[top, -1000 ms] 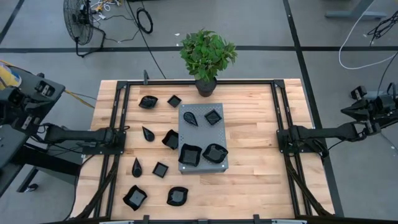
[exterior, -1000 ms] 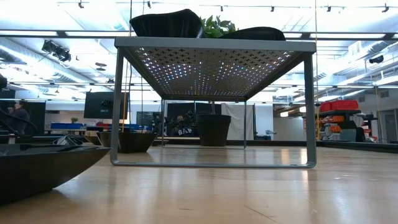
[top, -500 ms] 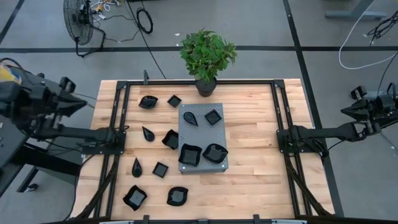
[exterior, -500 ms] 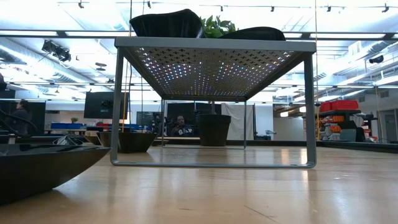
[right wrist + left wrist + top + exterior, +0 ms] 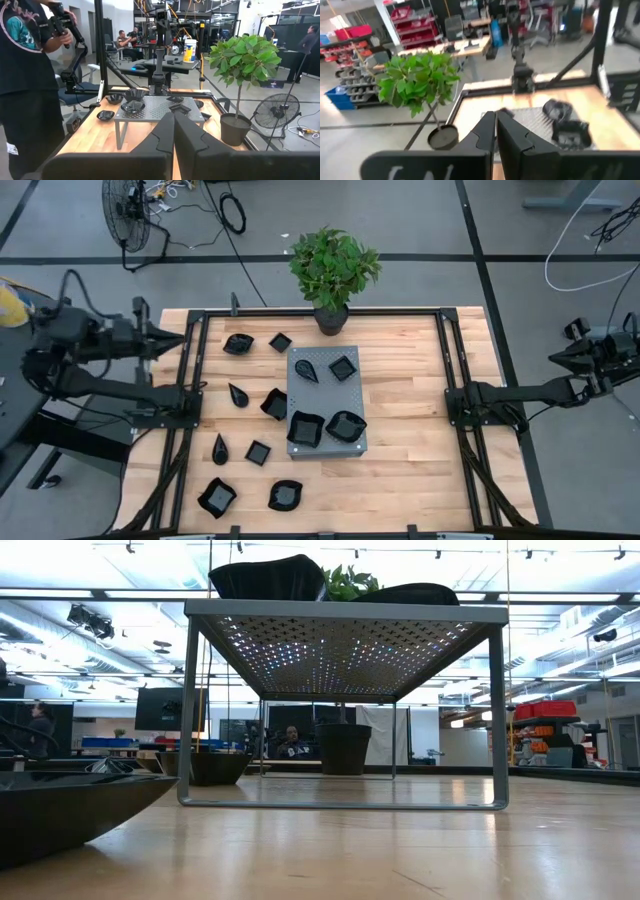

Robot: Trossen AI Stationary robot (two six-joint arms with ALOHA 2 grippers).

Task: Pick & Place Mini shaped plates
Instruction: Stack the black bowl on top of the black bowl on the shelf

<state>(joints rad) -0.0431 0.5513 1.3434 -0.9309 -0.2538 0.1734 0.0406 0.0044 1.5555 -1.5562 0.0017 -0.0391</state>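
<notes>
Several glossy black mini shaped plates lie on the wooden table, among them a wavy one (image 5: 238,343), a teardrop (image 5: 238,394) and a square (image 5: 258,452). Others sit on top of the grey perforated stand (image 5: 326,400), such as a teardrop (image 5: 311,368) and a square (image 5: 343,367). My left gripper (image 5: 178,338) is shut and holds nothing, level above the table's left edge and pointing toward the stand; its wrist view shows its fingers (image 5: 496,125) together. My right gripper (image 5: 553,358) waits shut and empty beyond the right edge, fingers (image 5: 174,125) together.
A potted plant (image 5: 333,265) stands at the table's far edge. Black frame rails (image 5: 190,390) run along both sides. The stand rests on thin legs (image 5: 186,720). A person (image 5: 25,75) stands beside the table, and a fan (image 5: 128,210) is on the floor.
My left gripper has swung from beyond the table's left side toward the right, coming over the left edge. It sank a little and rolled about its own axis, staying shut. The plates have not moved.
</notes>
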